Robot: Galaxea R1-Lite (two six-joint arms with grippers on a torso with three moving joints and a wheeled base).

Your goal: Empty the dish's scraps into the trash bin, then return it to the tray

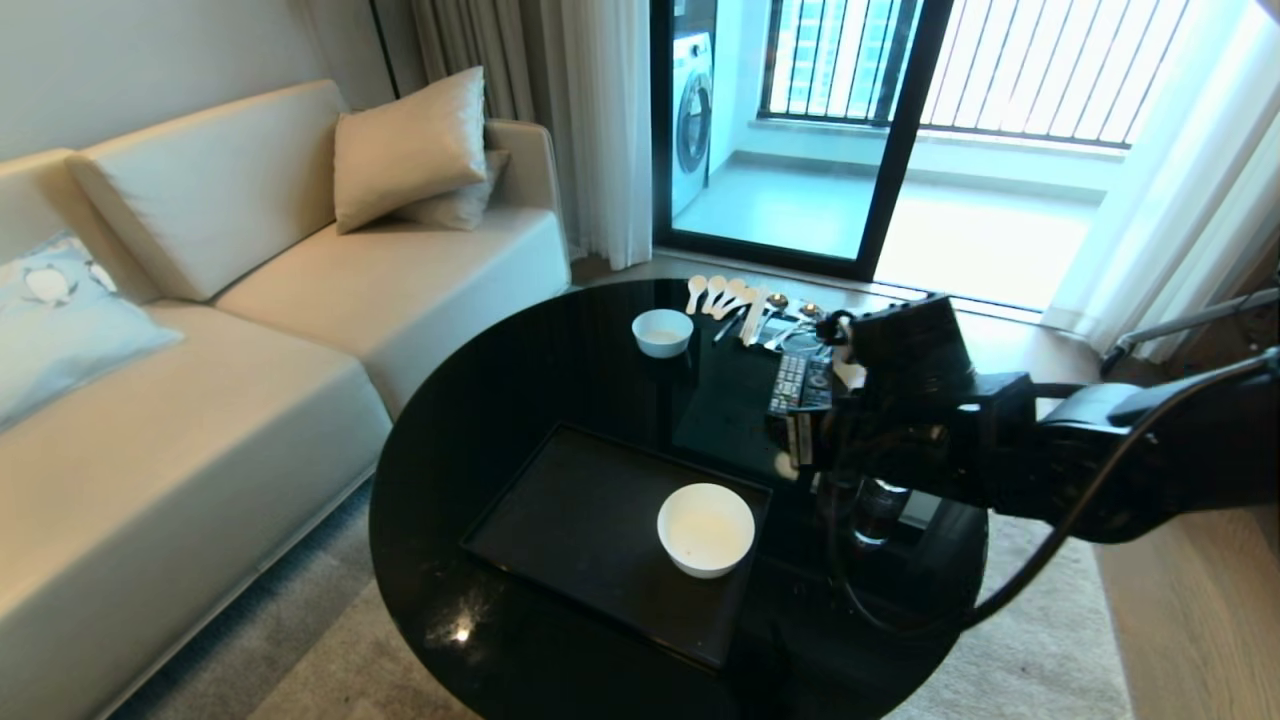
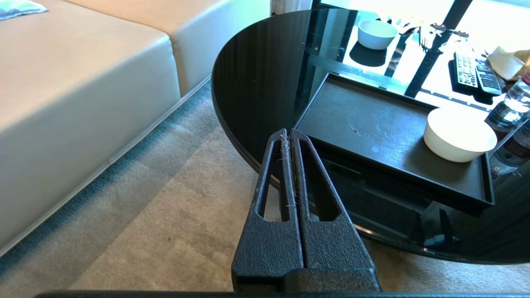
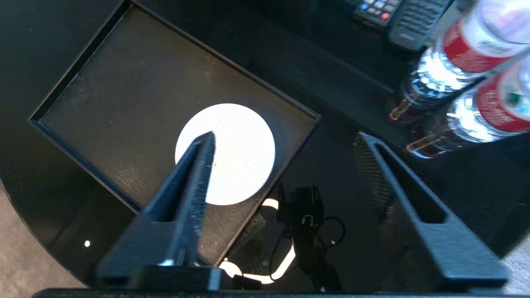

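We see a cream sofa (image 1: 250,330) beside the round black tabletop (image 1: 520,380). On it lies the black tray (image 1: 570,530), the white dish (image 1: 705,529) upright in its right corner. Both our wrist views show two water bottles (image 3: 455,70) and remotes (image 3: 397,16) crowding the tray's far side. Our right hand (image 3: 285,140) hangs released above the dish; our left hand (image 2: 288,136) is clenched off the tabletop's edge.

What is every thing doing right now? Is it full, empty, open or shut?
White round deep bowl: upright on the tray, looks empty.
Flat black rectangular tray: on the table, holds only the bowl.
Smaller white bowl: upright on the table.
Right hand: open, above the bowl, holds nothing.
Left hand: shut, holds nothing, beside the table.
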